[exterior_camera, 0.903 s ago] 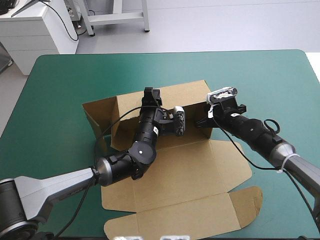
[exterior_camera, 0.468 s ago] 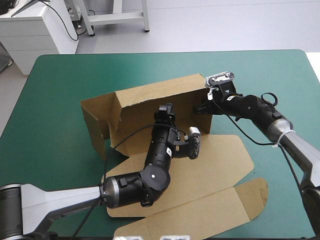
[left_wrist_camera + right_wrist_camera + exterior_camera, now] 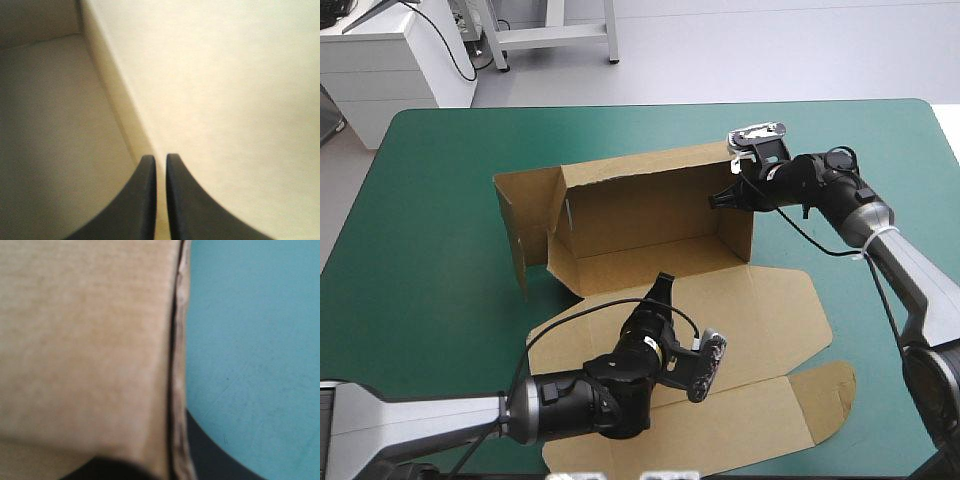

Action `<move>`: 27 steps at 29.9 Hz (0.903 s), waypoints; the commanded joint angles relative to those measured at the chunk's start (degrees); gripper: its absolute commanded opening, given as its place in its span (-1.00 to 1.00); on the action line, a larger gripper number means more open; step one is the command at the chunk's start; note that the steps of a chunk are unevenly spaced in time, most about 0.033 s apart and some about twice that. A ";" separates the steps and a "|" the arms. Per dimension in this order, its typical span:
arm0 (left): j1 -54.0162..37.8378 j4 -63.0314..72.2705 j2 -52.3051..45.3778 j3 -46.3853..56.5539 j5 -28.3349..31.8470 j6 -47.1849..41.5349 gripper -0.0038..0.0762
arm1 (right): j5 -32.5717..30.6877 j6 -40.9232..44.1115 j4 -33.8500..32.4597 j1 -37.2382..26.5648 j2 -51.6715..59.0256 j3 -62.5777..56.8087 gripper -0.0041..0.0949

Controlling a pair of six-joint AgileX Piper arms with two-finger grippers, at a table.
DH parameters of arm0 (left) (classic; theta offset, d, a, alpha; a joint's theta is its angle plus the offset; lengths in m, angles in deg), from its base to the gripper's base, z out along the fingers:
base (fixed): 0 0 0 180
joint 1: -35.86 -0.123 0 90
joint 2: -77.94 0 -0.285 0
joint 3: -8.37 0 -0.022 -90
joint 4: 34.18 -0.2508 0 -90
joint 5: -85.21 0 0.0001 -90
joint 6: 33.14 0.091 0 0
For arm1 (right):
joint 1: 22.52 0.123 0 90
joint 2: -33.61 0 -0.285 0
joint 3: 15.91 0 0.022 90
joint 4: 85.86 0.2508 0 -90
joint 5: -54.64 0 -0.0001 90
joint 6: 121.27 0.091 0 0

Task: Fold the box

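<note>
The left claw (image 3: 664,283) is pinched narrow and holds nothing, at the 6 o'clock side of the brown box (image 3: 640,215). The box sits in the middle of the table (image 3: 430,200), walls half up. At its 2 o'clock corner the right claw (image 3: 725,197) grips the side wall. Next, I think, the left side flap needs tucking in.

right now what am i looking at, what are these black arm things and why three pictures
It is a robot with two arms at a teal-green table. The wide picture looks down from above and behind it; the other two come from cameras on each wrist, looking along that arm's black fingers. On the table lies a brown box, a cut board partly folded: back and side walls stand, the other panels lie flat toward the robot. The right gripper pinches the top of the box's right wall. The left gripper is shut, empty as far as shows, over the flat board.
</note>
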 commanded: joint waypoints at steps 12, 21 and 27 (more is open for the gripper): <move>-35.71 55.09 -9.64 -22.54 -15.87 33.12 -0.89 | -4.02 3.04 -4.92 -0.50 2.06 2.15 -0.95; -74.23 85.43 -12.57 -22.32 -16.83 40.46 -0.89 | -5.56 4.68 -5.94 -0.50 2.06 2.15 -0.95; -96.03 97.29 -12.96 -19.75 -16.91 39.19 -0.92 | -6.31 4.68 -5.99 -0.50 2.06 2.15 -0.95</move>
